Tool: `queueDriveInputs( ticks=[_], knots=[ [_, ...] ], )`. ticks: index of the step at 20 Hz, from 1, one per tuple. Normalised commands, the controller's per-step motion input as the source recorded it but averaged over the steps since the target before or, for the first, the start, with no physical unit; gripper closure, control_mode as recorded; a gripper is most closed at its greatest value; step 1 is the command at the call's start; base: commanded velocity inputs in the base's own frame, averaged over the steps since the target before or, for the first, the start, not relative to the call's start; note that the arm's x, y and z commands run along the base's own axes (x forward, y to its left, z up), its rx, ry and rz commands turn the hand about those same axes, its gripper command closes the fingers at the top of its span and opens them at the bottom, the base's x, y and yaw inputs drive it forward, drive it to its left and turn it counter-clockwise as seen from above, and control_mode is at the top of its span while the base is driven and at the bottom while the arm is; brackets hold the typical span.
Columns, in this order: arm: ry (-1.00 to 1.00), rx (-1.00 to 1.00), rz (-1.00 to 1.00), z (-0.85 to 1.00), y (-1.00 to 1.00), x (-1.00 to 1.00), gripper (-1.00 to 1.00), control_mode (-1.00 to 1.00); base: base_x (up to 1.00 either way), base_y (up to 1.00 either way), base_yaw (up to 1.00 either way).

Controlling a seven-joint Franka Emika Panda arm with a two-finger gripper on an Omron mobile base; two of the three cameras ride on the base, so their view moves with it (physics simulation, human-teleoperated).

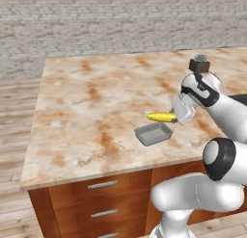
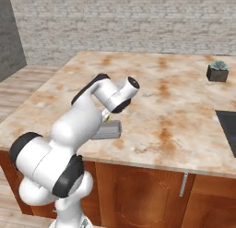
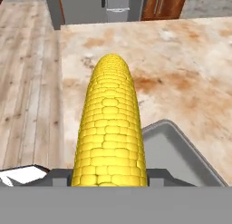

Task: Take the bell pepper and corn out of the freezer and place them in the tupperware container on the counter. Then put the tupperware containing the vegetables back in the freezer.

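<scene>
Yellow cob: the corn [image 1: 162, 117] sticks out level from the gripper [image 1: 176, 117], its free end pointing away from the arm; in the hand view it runs straight up the middle, kernels in neat rows [image 3: 110, 132].
Pincer: clamped on the corn at its near end, the two jaws standing partly apart with the cob's butt between them.
Height of cob: in the left base view it hangs above the counter [image 1: 96, 102], just over the far edge of the tupperware container [image 1: 154, 134] and not touching it.
Tray: the tupperware container is a shallow grey rectangle with a raised rim, lying flat on the marble near the front edge; nothing lies in the part of it that shows. In the hand view one corner [image 3: 181, 150] shows beside and beneath the cob.
Tray from the right: in the right base view the arm covers only a small part of it at the left, with the rest [image 2: 108, 129] showing beyond the forearm.
Counter: tan marble with rust veins, over brown wooden drawers [image 1: 96, 198] with silver bar handles.
Plant pot: a small dark pot with a grey-green plant [image 2: 217, 71] stands on the far side of the counter, well apart from the tray.
Freezer: a grey cabinet [image 3: 118, 5] shows at the top of the hand view, beyond the counter's edge.
Writing: no brand, label or lettering can be read on anything.
</scene>
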Motion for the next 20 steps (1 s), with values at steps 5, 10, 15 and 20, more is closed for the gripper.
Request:
queueDriveInputs(
  ticks=[5, 10, 15, 20],
  knots=[
    [-0.05, -0.17, 0.08, -0.61, 0.25, 0.61, 1.0, -1.0, 0.0, 0.0, 0.0],
    [-0.01, -0.16, 0.07, -0.56, 0.03, 0.55, 1.0, -1.0, 0.0, 0.0, 0.0],
    [-0.03, -0.06, 0.07, -0.42, 0.0, 0.57, 1.0, -1.0, 0.0, 0.0, 0.0],
    [-0.02, -0.07, 0.06, -0.46, -0.07, 0.42, 1.0, -1.0, 0.0, 0.0, 0.0]
  ],
)
